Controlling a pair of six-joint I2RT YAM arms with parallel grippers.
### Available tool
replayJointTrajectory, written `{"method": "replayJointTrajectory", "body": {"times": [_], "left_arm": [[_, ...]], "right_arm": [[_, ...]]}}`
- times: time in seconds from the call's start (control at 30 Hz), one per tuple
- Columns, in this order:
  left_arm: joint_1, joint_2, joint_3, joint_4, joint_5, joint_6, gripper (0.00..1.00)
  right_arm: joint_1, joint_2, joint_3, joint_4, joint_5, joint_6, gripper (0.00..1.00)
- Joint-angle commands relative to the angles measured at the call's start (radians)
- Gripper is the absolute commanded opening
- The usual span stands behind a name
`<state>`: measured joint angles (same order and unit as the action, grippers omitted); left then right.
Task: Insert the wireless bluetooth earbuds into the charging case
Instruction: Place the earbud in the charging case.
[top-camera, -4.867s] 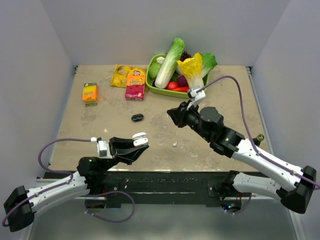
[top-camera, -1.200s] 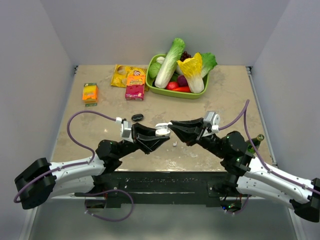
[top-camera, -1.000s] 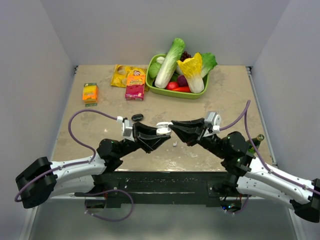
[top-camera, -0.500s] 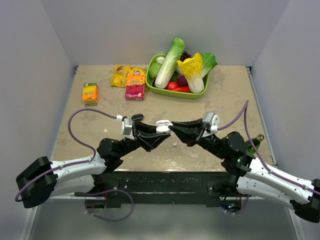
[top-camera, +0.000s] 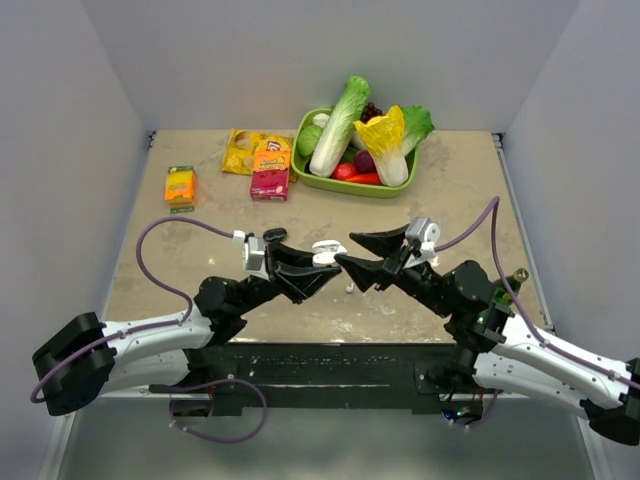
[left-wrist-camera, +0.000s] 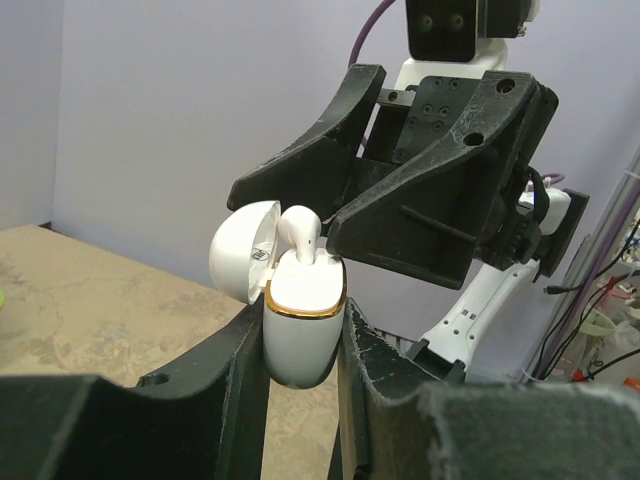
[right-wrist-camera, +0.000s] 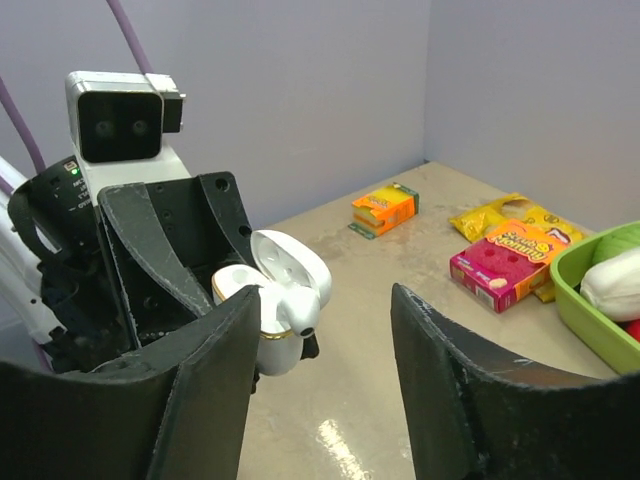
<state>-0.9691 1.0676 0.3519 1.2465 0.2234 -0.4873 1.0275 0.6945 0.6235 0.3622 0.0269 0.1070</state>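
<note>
Where the two arms meet at the centre of the overhead view, the left gripper (top-camera: 318, 262) pinches a small, glossy white, rounded plastic charging case (top-camera: 326, 250) between its matte black, wedge-shaped fingers (left-wrist-camera: 245, 390), which press flat against its two sides. In the left wrist view the charging case stands upright at mid-frame, with a thin gold band around its mouth and its domed hinged lid (left-wrist-camera: 243, 258) swung open to the left. One smooth white plastic earbud (left-wrist-camera: 300, 232) sits in the case, its rounded head poking above the band.

The right gripper (top-camera: 362, 256) is just beside the case, its black fingers spread wide with nothing between them. In its own wrist view those blunt fingers fill the lower frame, and the case shows left of centre. Whether a fingertip touches the case cannot be told.

A tiny white bit (top-camera: 349, 288) lies on the mottled beige tabletop (top-camera: 450, 180) just below the grippers, too small to identify.

At upper centre a shallow lime-green plastic tray (top-camera: 325, 184) holds toy vegetables, among them a long pale cabbage (top-camera: 338, 125) and a yellow-leafed one (top-camera: 385, 140). Left of the tray lie a magenta carton (top-camera: 270, 180), a crinkled yellow packet (top-camera: 240, 150) and an orange box (top-camera: 180, 186).
</note>
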Motion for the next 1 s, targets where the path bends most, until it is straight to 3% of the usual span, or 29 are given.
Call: {"method": "replayJointTrajectory", "body": {"times": [0.0, 0.3, 0.53, 0.97], "left_arm": [[0.001, -0.009, 0.024, 0.090, -0.002, 0.004, 0.00], [0.001, -0.024, -0.005, 0.088, -0.001, 0.062, 0.00], [0.001, -0.023, -0.067, 0.178, -0.024, 0.145, 0.00], [0.001, 0.002, -0.073, 0.180, -0.047, 0.167, 0.00]], "right_arm": [[0.006, -0.044, 0.074, -0.029, 0.073, 0.057, 0.59], [0.005, -0.040, 0.208, -0.265, 0.125, 0.086, 0.61], [0.005, 0.022, 0.295, -0.485, 0.191, 0.106, 0.43], [0.005, 0.048, 0.286, -0.545, 0.205, 0.115, 0.46]]}}
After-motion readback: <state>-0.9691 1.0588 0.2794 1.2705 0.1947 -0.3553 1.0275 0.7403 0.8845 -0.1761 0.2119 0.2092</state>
